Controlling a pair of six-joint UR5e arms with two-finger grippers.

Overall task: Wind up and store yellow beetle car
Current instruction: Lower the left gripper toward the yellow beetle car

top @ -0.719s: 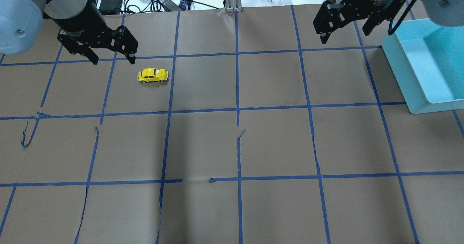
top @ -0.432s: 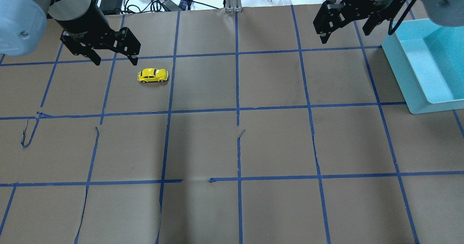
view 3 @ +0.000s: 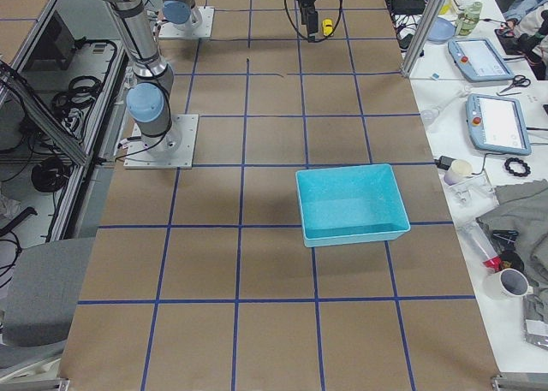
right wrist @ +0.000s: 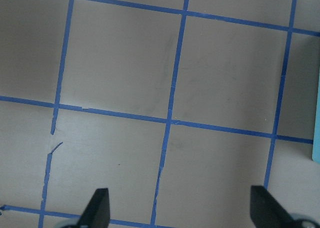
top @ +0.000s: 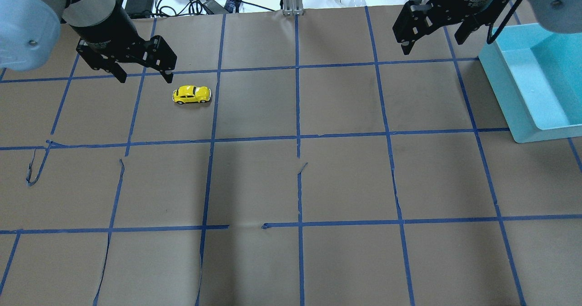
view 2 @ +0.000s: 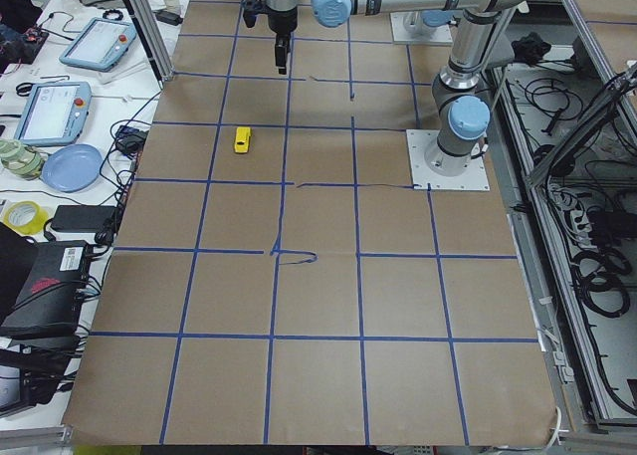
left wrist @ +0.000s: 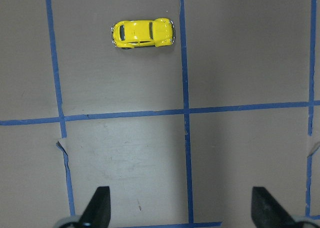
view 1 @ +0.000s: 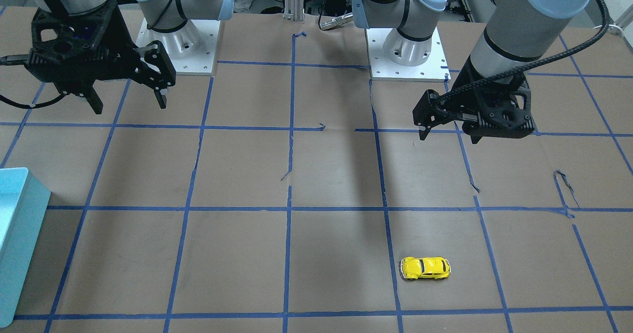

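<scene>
Overhead exterior view: what gets cut off?
— The turquoise bin [top: 498, 92] runs off the right edge, and both arms leave the frame at the top. The front-facing camera catches only 1 corner of that bin, at its left edge.
What's too small to read?
— In the 2 side views the yellow beetle car [top: 192, 94] is a yellow speck, and the arms' tips can't be judged there. Any winding part on the car can't be made out in any view.
How do the left fingers [top: 166, 65] stand?
— Spread wide, holding nothing, touching nothing. They hang above the desk [top: 341, 183], near the car but apart from it. The left wrist camera shows just 2 tips at its bottom edge, with the car near the top, beside a line of blue tape [left wrist: 183, 63].
The right fingers [top: 402, 37]?
— Also spread wide, gripping nothing, above the desk near the bin; a sliver of the bin shows at the right wrist view's edge.
Where's the car?
— On its wheels on the desk, inside 1 taped square on the robot's left side, well apart from the bin on the robot's right
</scene>
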